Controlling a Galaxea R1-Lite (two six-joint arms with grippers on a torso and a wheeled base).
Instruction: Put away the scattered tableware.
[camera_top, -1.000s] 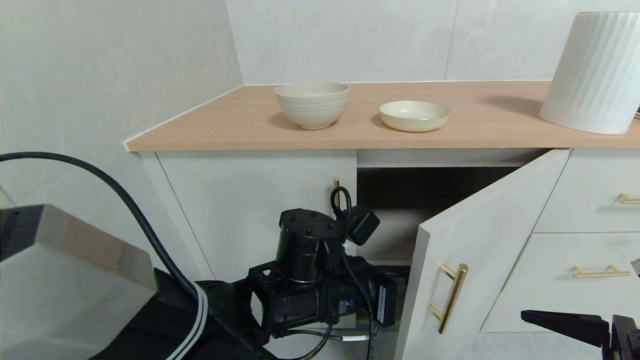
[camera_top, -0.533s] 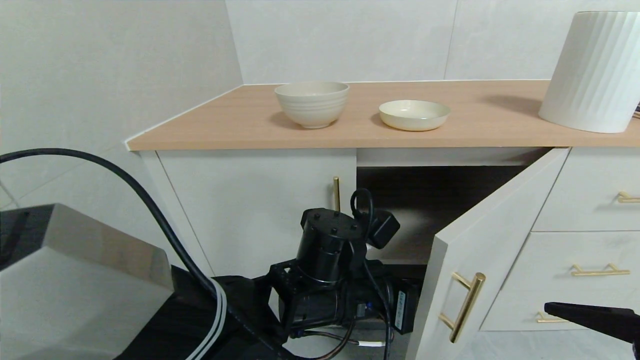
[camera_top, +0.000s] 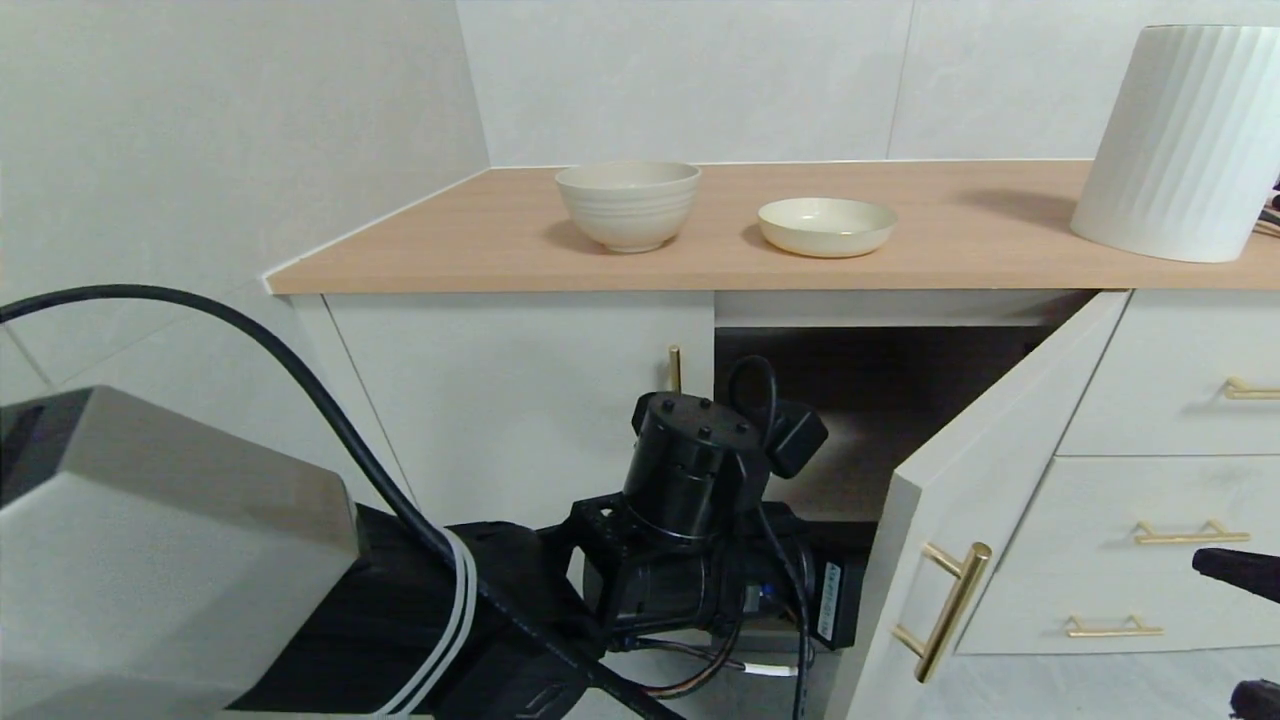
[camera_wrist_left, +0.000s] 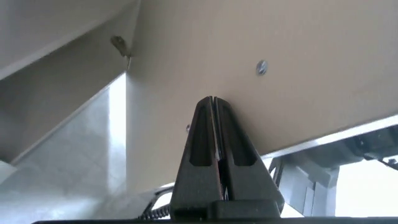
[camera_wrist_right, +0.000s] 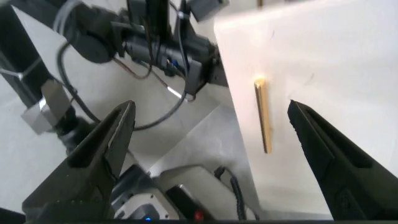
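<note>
Currently: bowl (camera_top: 627, 205) and dish (camera_top: 826, 226) sit apart on counter (camera_top: 480, 250). Cabinet door (camera_top: 985, 470) stands ajar. Left gripper (camera_wrist_left: 213, 112) pressed together, close to a panel. Right gripper (camera_wrist_right: 210, 124) spread wide, facing door handle (camera_wrist_right: 262, 115).

I am currently counting one deep bowl (camera_top: 627, 205), one shallow dish (camera_top: 826, 226), one ribbed white container (camera_top: 1180, 140), two cabinet doors (camera_top: 520, 400) (camera_top: 985, 470) and five gold handles (camera_top: 673, 368) (camera_top: 945, 610) (camera_top: 1250, 388) (camera_top: 1190, 533) (camera_top: 1113, 627).

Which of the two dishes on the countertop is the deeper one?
The ribbed bowl, the left one of the pair in the head view. It has tall sides, whereas the cream dish beside it is shallow and wide.
</note>
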